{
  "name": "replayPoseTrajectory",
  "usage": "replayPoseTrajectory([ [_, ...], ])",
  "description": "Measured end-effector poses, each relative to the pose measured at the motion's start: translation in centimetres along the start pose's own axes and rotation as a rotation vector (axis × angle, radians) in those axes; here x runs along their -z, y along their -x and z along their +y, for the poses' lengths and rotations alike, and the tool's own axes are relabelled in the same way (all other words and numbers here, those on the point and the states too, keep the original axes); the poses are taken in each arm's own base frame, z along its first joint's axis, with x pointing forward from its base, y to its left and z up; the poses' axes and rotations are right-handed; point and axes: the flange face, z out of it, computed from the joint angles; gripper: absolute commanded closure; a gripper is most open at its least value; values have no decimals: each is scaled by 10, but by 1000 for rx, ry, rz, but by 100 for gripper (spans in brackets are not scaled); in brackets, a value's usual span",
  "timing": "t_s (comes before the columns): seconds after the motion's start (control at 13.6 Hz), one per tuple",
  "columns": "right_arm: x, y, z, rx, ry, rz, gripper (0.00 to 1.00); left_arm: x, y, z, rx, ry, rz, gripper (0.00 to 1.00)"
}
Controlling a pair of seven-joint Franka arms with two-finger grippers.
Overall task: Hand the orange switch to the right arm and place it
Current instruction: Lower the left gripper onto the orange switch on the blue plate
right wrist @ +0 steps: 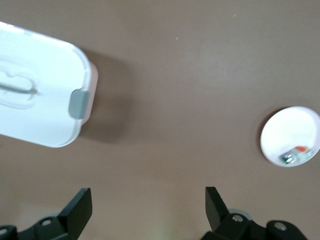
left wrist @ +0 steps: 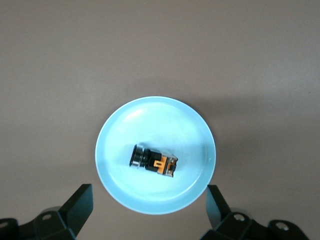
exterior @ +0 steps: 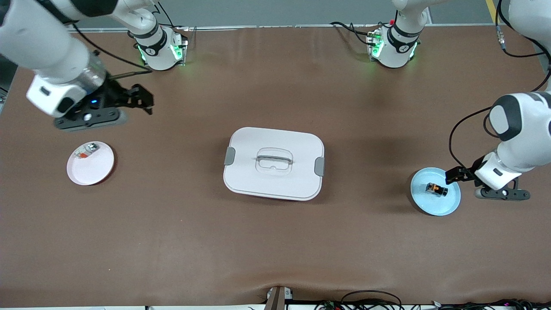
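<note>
The orange switch (exterior: 437,189), a tiny black block with an orange face, lies on its side in the light blue plate (exterior: 430,204) near the left arm's end of the table. My left gripper (exterior: 458,173) hovers over that plate's rim, open and empty. In the left wrist view the switch (left wrist: 155,161) rests near the middle of the plate (left wrist: 150,125), and the left gripper (left wrist: 149,205) stands with its fingers wide, one on each side of the plate's edge. My right gripper (exterior: 144,100) hangs open and empty over bare table near the right arm's end, as the right wrist view shows (right wrist: 148,202).
A white lidded container (exterior: 273,163) with grey latches sits mid-table, also in the right wrist view (right wrist: 35,100). A pale plate (exterior: 92,170) near the right arm's end holds a small whitish-silver part (exterior: 88,150) with a red-orange bit; the right wrist view shows the plate (right wrist: 287,127) too.
</note>
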Motion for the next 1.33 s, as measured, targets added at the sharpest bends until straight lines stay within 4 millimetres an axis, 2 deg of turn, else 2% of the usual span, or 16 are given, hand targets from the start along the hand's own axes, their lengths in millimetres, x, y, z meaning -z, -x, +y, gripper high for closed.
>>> replayPoseTrajectory([
  [0.15,-3,9,-31,-8,9,-16,0,-15,0,-1,-21,7,-5,0],
  [0.37,-6,25,-82,-79,23,-24,0,-24,0,2,-48,-3,-11,0],
  [0.52,-7,33,-103,-102,26,-24,0,-33,2,3,-75,-26,-7,0],
  [0.96,-5,35,-106,-187,-47,-56,0,-77,13,8,-158,-69,-31,0],
  [1.33,-5,40,-115,-306,-81,-97,0,-92,17,17,-243,-112,-40,0],
])
